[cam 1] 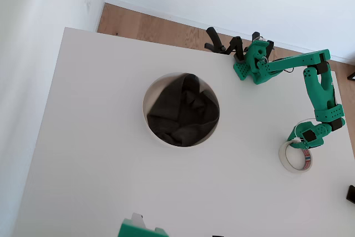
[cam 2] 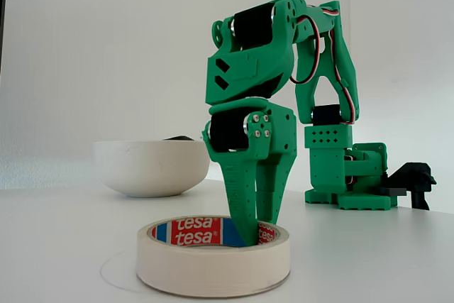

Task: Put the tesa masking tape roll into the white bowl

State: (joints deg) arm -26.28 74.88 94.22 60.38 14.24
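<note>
The tesa masking tape roll (cam 1: pixel 283 158) (cam 2: pixel 213 264) lies flat on the white table near its right edge in the overhead view, with the red and blue print showing on its core. My green gripper (cam 1: pixel 298 141) (cam 2: pixel 261 232) points straight down onto the ring's wall. One finger (cam 2: pixel 245 211) reaches inside the ring and the other sits just outside, jaws closed narrowly on the wall. The white bowl (cam 1: pixel 146 104) (cam 2: pixel 152 168), with dark cloth (cam 1: pixel 183 112) inside, stands at the table's middle, well to the left of the tape.
My arm's base (cam 1: pixel 252 62) is clamped at the table's far edge beside black parts (cam 1: pixel 222 45). A green object (cam 1: pixel 138 228) pokes in at the near edge. A small dark item (cam 1: pixel 350 193) sits at the right edge. Open table lies between the tape and the bowl.
</note>
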